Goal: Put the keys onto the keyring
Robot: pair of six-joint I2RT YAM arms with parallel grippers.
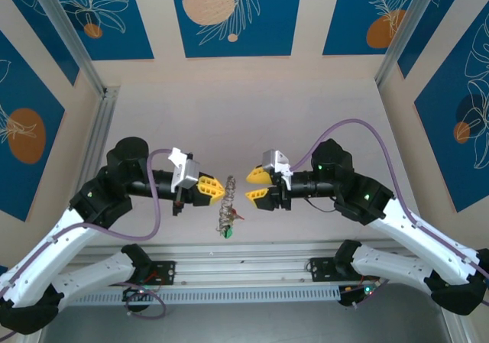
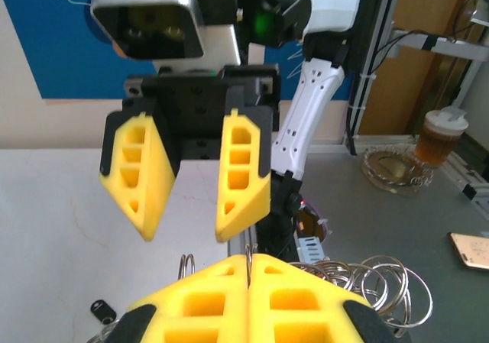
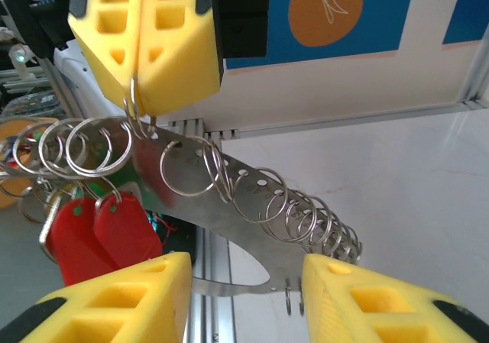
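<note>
The keyring (image 1: pixel 227 205) is clamped in the left gripper (image 1: pixel 208 189) and dangled long-ways below it. The right gripper (image 1: pixel 251 186) is parted and aimed at it from just beside.

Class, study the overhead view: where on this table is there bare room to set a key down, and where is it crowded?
Free: the broad pale table stretch before the back wall, beyond the left gripper and right gripper. Crowded: the middle, where both flank the keyring.

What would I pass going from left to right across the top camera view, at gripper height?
left gripper → keyring → right gripper
</note>
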